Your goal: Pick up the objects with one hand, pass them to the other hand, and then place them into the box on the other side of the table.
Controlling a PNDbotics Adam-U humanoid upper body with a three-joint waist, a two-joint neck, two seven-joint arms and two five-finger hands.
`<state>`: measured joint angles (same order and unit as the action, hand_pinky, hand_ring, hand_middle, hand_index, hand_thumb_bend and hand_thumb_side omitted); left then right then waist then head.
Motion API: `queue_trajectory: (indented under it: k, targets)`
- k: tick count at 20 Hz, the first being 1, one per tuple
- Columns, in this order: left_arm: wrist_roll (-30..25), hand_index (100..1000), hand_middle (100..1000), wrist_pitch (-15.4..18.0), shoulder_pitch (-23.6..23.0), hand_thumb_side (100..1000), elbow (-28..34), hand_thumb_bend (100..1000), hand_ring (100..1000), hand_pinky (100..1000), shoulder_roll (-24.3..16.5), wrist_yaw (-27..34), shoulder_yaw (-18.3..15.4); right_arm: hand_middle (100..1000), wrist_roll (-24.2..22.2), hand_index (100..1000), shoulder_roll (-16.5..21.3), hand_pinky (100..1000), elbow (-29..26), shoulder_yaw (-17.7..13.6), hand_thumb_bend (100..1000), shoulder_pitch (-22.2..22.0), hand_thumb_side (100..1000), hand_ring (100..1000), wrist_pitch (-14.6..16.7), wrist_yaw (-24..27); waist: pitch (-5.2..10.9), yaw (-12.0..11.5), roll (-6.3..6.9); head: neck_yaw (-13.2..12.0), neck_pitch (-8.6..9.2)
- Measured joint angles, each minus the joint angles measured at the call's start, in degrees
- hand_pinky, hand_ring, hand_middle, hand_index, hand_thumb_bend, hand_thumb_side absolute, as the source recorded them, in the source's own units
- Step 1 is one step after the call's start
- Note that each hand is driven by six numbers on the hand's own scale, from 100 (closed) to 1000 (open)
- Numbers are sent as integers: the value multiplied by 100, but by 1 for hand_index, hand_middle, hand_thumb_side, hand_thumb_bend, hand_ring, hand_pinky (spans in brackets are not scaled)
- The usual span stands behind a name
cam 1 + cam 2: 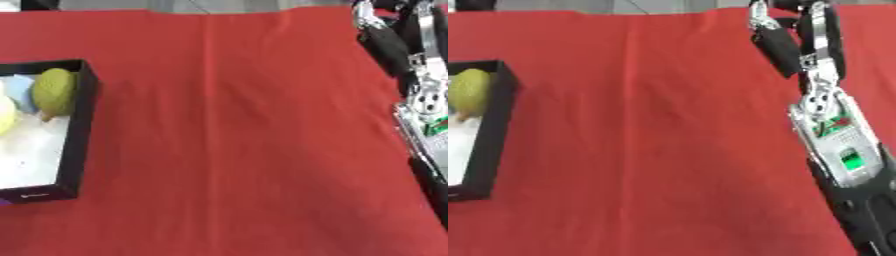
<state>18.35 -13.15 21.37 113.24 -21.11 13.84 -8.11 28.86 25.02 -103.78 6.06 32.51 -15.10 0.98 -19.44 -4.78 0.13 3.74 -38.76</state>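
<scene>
A black box point(84, 125) with a white floor stands at the table's left edge. Inside it lie an olive-green rounded object point(54, 92), a pale yellow one point(4, 116) and a light blue one point(21, 96), the yellow one partly cut off by the view's left side. My right arm rises from the lower right, and its hand point(815, 50) is at the table's far right, running out of the top of the view. Nothing shows in that hand. My left hand appears in neither view.
A red cloth point(236, 150) covers the whole table, with a crease running down its middle. My right forearm point(843, 150), with a green board on it, lies along the right edge.
</scene>
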Motion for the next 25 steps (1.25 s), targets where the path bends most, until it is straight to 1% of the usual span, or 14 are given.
queue_trajectory:
  k: [2, 5, 9, 12, 16, 20, 25]
  targets:
    - [-31, 814, 804, 176, -26, 677, -6, 537, 768, 918, 67, 174, -21, 941, 128, 907, 12, 754, 91, -39, 100, -51, 514, 819, 49, 165, 17, -15, -23, 0, -38]
    - [-79, 812, 802, 394, -45, 680, -65, 533, 762, 914, 98, 457, -34, 931, 210, 899, 41, 751, 214, -80, 100, -147, 527, 812, 128, 333, 32, -28, -40, 0, -43]
    - [-142, 810, 801, 526, -86, 685, -151, 525, 761, 914, 136, 826, -93, 928, 249, 897, 43, 750, 356, -154, 100, -266, 551, 809, 275, 460, 42, -40, -85, 23, -43]
    - [-187, 809, 800, 560, -114, 683, -182, 521, 761, 913, 136, 935, -96, 928, 280, 898, 43, 750, 421, -180, 100, -331, 564, 808, 392, 517, 71, -65, -134, 50, -43]
    - [-233, 810, 801, 566, -122, 684, -184, 516, 758, 913, 136, 942, -97, 928, 320, 899, 43, 751, 437, -209, 100, -389, 576, 806, 470, 539, 72, -71, -244, 83, -42]
    - [-278, 813, 804, 523, -121, 687, -184, 512, 761, 914, 135, 939, -97, 925, 337, 899, 44, 750, 435, -217, 100, -431, 575, 802, 488, 539, 76, -67, -331, 102, -42]
    - [-344, 814, 806, 457, -119, 687, -183, 509, 763, 914, 135, 925, -95, 922, 370, 896, 48, 748, 420, -266, 100, -481, 576, 797, 476, 572, 90, -68, -388, 110, -42]
